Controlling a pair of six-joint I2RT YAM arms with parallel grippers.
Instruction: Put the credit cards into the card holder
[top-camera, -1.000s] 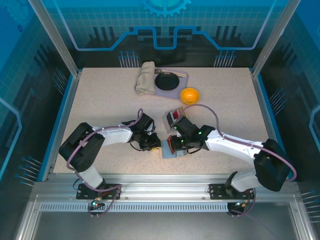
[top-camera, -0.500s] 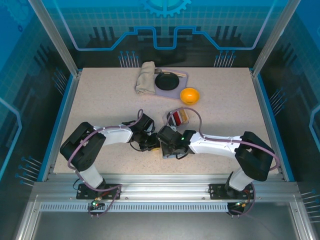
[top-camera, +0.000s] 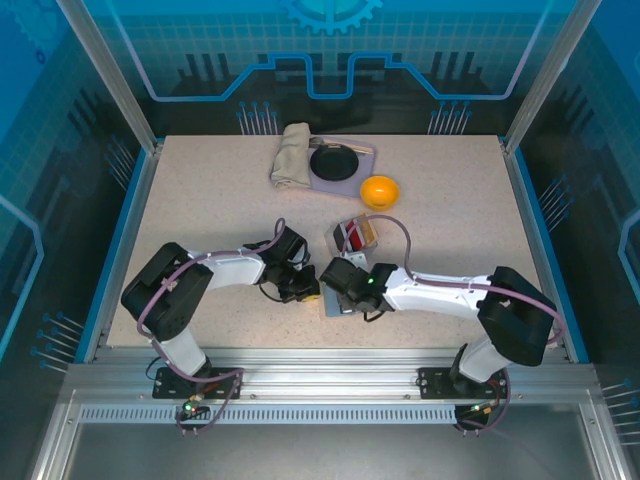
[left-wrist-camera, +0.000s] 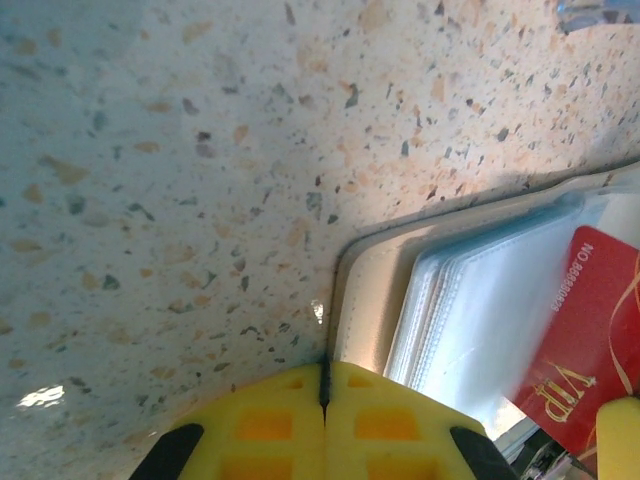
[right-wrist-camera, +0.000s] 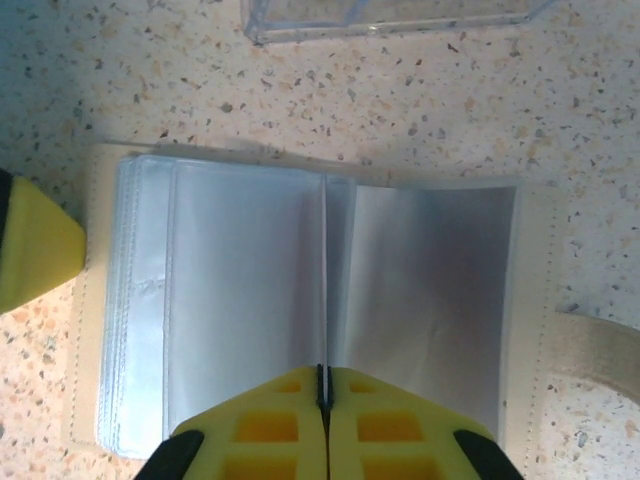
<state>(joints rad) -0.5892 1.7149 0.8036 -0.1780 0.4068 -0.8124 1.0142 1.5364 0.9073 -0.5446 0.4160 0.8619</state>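
Note:
The card holder (top-camera: 338, 303) lies open on the table, cream cover (left-wrist-camera: 368, 300) down and clear grey-blue sleeves (right-wrist-camera: 240, 300) up. My left gripper (top-camera: 308, 291) is at its left edge, yellow fingers shut on the rim of the cover (left-wrist-camera: 325, 375). My right gripper (top-camera: 340, 288) hovers over the holder's middle fold, shut (right-wrist-camera: 323, 372) on a red card (left-wrist-camera: 585, 340) marked VIP. In the right wrist view that card appears edge-on as a thin line (right-wrist-camera: 323, 280). More cards stand in a small box (top-camera: 355, 235) just behind the holder.
At the back stand an orange bowl (top-camera: 380, 190), a black dish (top-camera: 333, 162) on a grey mat, and a folded beige cloth (top-camera: 292, 155). The clear box's rim (right-wrist-camera: 390, 15) is close beyond the holder. The holder's strap (right-wrist-camera: 600, 345) sticks out to the right.
My right gripper has turned with the red card over the holder's middle. The left gripper has stayed on the holder's edge.

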